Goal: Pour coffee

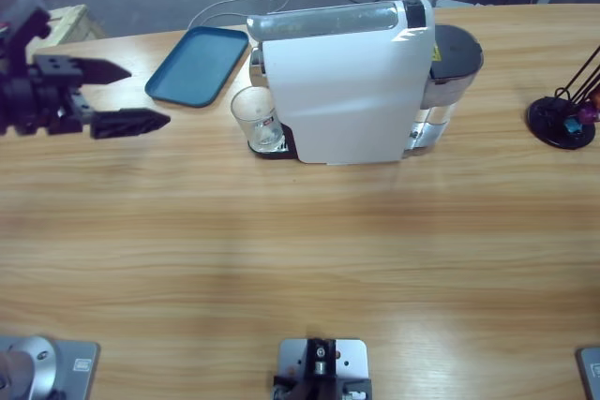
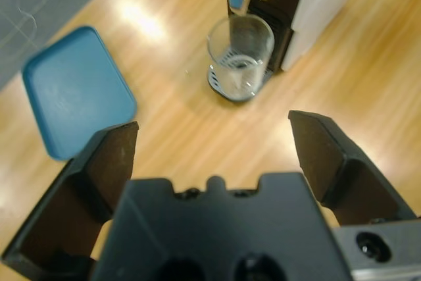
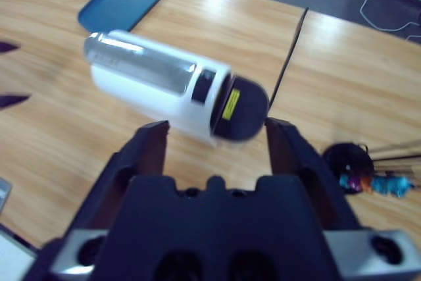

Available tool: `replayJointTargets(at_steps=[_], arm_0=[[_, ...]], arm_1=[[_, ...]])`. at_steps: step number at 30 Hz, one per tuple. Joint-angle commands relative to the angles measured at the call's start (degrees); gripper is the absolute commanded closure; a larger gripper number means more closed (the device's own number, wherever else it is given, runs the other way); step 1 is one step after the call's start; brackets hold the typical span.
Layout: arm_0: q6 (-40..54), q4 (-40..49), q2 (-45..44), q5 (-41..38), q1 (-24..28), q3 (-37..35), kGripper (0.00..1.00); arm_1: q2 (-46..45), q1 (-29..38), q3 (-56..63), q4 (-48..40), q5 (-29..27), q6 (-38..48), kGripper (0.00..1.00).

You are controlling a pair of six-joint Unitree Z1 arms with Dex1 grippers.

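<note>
A small clear glass (image 1: 258, 117) stands on the drip tray under the spout of a white coffee machine (image 1: 352, 81). No coffee is in view; the glass (image 2: 240, 54) looks clear down to its bottom. My left gripper (image 1: 148, 97) hovers open to the left of the glass, jaws pointing at it, well apart from it. In the left wrist view the left gripper (image 2: 214, 133) has nothing between its jaws. My right gripper (image 3: 217, 133) is open and empty high above the coffee machine (image 3: 158, 83); it is out of the high view.
A blue tray (image 1: 199, 63) lies behind and left of the glass, also seen as the blue tray (image 2: 72, 90) beside my left jaw. A black capsule stand (image 1: 561, 121) sits at the table's right end. Cables lie on the floor beyond the far edge.
</note>
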Motion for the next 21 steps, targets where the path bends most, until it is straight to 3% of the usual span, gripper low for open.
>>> replayJointTargets(at_steps=[1,21], arm_0=[[-5.42,3.95,-3.13,1.64,-1.84,2.78,0.018],[-6.83,2.64,-1.05,3.47,-1.84,3.22,0.018]], arm_1=[[17.26,-4.64,-9.54,2.01,6.91,-1.95,1.0],[22.66,-6.75,-9.68,3.07,8.02,-2.74,1.0]])
